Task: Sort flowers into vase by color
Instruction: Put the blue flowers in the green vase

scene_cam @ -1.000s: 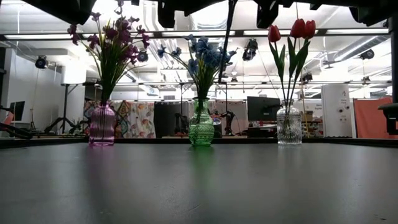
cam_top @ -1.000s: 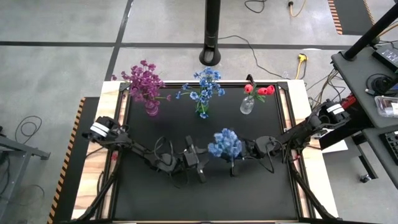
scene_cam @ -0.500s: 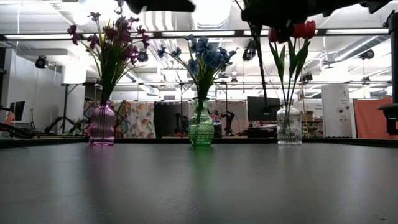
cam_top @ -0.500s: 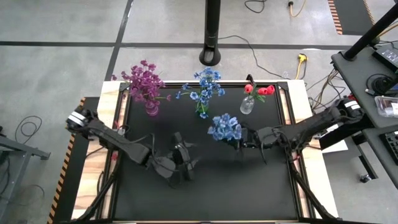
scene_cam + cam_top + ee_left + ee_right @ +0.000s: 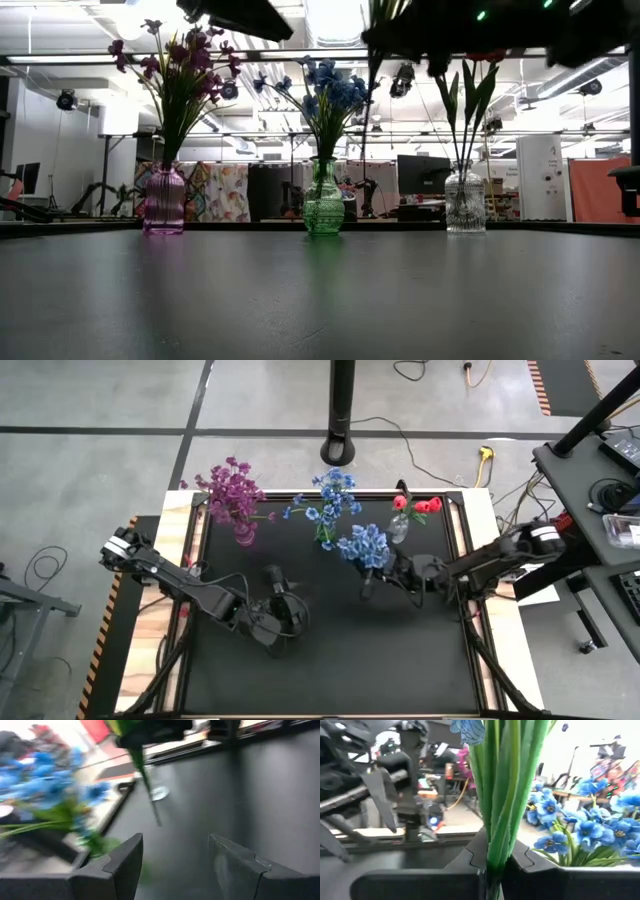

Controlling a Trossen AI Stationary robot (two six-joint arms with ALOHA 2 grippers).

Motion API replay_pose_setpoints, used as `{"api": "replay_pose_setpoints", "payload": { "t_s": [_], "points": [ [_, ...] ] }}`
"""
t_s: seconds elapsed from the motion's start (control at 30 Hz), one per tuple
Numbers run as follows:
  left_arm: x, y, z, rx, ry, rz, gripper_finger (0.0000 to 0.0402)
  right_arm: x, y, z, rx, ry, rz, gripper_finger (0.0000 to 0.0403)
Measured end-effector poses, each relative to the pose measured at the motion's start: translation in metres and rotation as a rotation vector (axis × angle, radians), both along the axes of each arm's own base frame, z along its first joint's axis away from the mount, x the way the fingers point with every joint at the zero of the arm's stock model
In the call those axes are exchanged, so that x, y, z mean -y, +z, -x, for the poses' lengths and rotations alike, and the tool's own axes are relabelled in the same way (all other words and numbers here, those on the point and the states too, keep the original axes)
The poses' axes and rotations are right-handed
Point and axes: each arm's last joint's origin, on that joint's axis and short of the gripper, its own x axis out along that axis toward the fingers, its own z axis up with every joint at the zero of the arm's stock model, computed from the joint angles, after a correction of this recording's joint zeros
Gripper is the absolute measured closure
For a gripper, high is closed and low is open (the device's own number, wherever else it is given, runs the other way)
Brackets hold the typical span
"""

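Three vases stand along the far edge: a purple vase (image 5: 244, 536) with purple blooms, a green vase (image 5: 327, 542) with blue blooms, and a clear vase (image 5: 397, 530) with red buds. My right gripper (image 5: 387, 572) is shut on a blue flower spray (image 5: 363, 545), just near and right of the green vase. The spray's stem (image 5: 365, 130) hangs in the air above the table. My left gripper (image 5: 277, 585) stands open over the table's middle, left of the spray, with nothing between its fingers (image 5: 125, 865). My right gripper pinches the spray's green stem and leaves (image 5: 496, 851) between its two fingers, below the blooms. The fingers come about level from the table's right and lie across the stem. The spray stands upright, lifted clear, its lower end (image 5: 156, 820) hanging free below the fingers.
The black mat (image 5: 330, 660) lies bare toward the near edge. The table's wooden rims (image 5: 170, 540) run along left and right. A black pole base (image 5: 340, 450) stands on the floor beyond the far edge. Benches and screens fill the room behind the vases.
My left gripper has stayed open and drawn back slightly toward the table's left. My right gripper has carried the spray, still upright and clear of the table, toward the far edge, up to the green vase.
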Motion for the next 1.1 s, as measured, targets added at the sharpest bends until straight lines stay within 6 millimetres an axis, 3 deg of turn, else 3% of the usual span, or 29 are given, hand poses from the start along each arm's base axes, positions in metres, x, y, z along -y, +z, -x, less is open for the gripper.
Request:
{"api": "replay_pose_setpoints", "payload": {
  "t_s": [0.2, 0.63, 1.1],
  "points": [
    [-0.008, -0.009, 0.013, -0.055, 0.131, -0.015, 0.0196, 0.031, -0.005, -0.01, 0.154, -0.117, 0.012, 0.0386],
    [-0.015, -0.017, 0.025, -0.089, 0.229, 0.008, 0.0196, 0.078, 0.009, -0.046, 0.184, -0.274, 0.121, 0.0385],
    [-0.016, -0.017, 0.025, -0.088, 0.233, 0.005, 0.0196, 0.093, 0.003, -0.049, 0.136, -0.301, 0.103, 0.0385]
  ]
}}
